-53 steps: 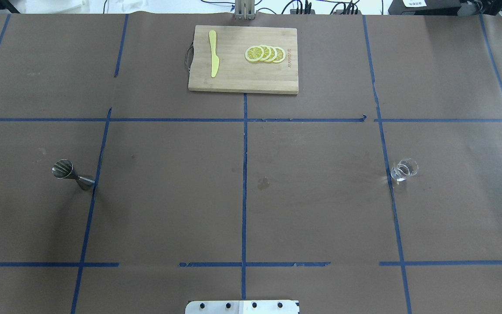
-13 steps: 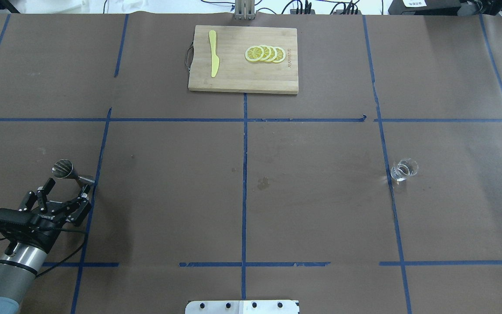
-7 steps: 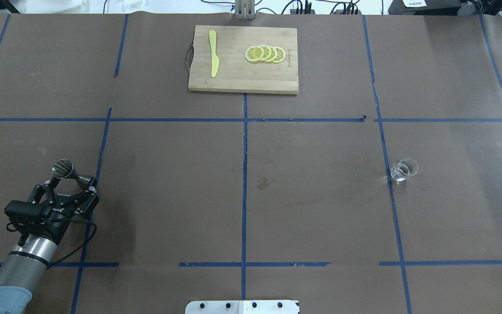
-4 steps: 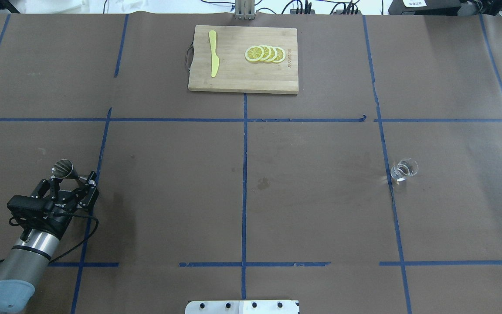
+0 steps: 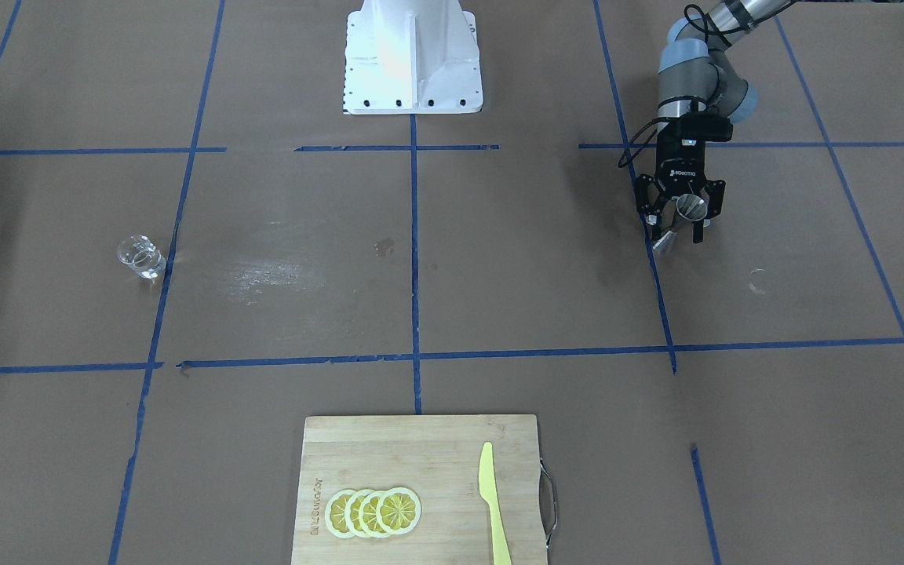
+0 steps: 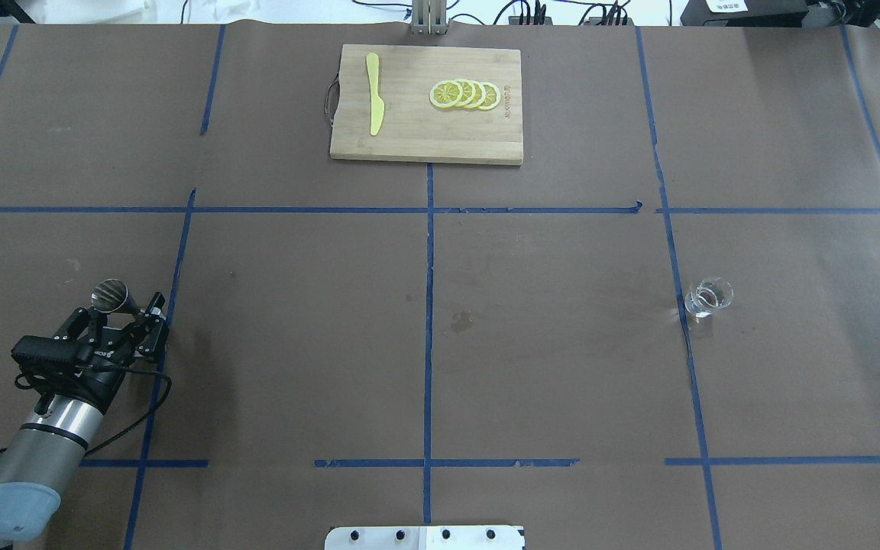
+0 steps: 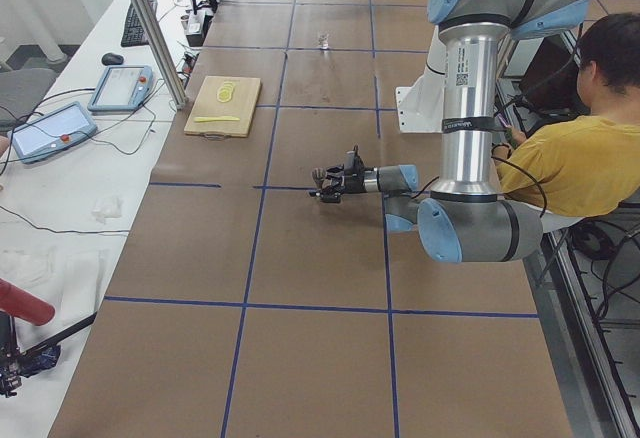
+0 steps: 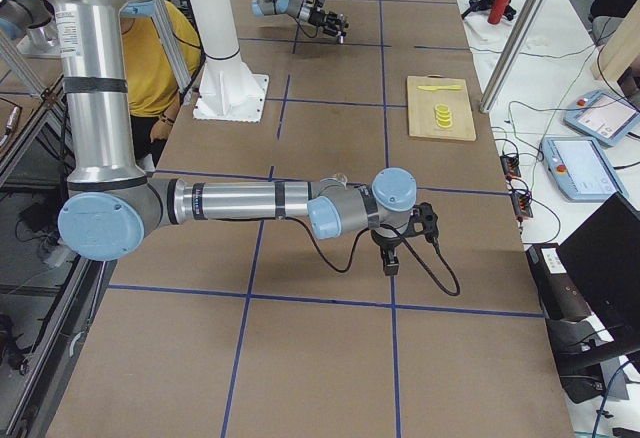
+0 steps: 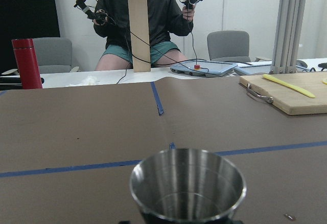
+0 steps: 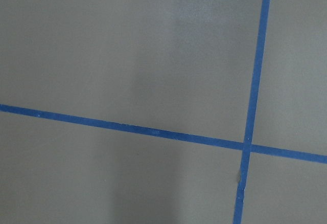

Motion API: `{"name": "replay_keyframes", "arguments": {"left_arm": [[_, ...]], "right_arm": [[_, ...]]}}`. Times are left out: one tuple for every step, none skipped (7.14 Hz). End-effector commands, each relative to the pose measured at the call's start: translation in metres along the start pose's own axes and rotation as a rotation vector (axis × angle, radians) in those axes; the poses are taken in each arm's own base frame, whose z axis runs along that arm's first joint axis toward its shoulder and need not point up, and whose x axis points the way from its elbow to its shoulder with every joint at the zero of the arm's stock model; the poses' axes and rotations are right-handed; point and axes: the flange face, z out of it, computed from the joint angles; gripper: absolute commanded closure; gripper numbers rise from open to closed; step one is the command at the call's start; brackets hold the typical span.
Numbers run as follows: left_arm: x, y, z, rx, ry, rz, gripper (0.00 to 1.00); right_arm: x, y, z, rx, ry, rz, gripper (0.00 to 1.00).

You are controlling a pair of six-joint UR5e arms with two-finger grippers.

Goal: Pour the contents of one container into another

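Note:
The steel jigger point(image 6: 111, 294) stands upright at the table's left side, on a blue tape line. My left gripper point(image 6: 125, 307) lies low and level, open, one finger on each side of the jigger's narrow waist point(image 5: 678, 224). The left wrist view has the jigger's open top cone point(image 9: 188, 185) close at the bottom centre. The clear glass cup point(image 6: 707, 298) stands alone far to the right point(image 5: 140, 257). My right gripper point(image 8: 388, 266) points down over bare table, wide open.
A wooden cutting board point(image 6: 425, 145) sits at the far centre with a yellow knife point(image 6: 373, 92) and lemon slices point(image 6: 464, 94). The white robot base point(image 5: 413, 55) stands at the near edge. An operator in yellow point(image 7: 590, 158) sits behind the robot.
My left arm came in from the lower left and moved forward to the jigger, and its fingers narrowed around the waist. The jigger and the cup have not moved.

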Motion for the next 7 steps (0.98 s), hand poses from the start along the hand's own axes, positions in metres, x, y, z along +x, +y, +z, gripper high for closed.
{"name": "replay_keyframes", "arguments": {"left_arm": [[0.003, -0.001, 0.001, 0.001, 0.001, -0.005, 1.00], [0.003, -0.001, 0.001, -0.010, 0.008, -0.006, 1.00], [0.008, -0.008, 0.002, -0.020, 0.026, -0.028, 1.00], [0.020, -0.029, 0.001, -0.019, 0.051, -0.074, 1.00], [0.027, -0.041, 0.000, -0.025, 0.071, -0.102, 1.00], [0.029, -0.051, 0.003, -0.018, 0.072, -0.108, 1.00], [0.032, -0.063, 0.004, -0.013, 0.083, -0.081, 1.00]], "right_arm": [[0.000, 0.000, 0.000, 0.000, 0.000, 0.000, 0.00], [0.000, 0.000, 0.000, 0.000, 0.000, 0.000, 0.00], [-0.001, -0.001, -0.001, 0.002, -0.002, -0.002, 0.00], [-0.002, -0.001, -0.001, 0.003, -0.002, -0.004, 0.00], [-0.003, -0.001, -0.002, 0.004, -0.004, -0.003, 0.00], [-0.004, -0.002, -0.003, 0.007, -0.004, -0.006, 0.00], [-0.006, -0.002, -0.005, 0.010, -0.005, -0.010, 0.00]]}}
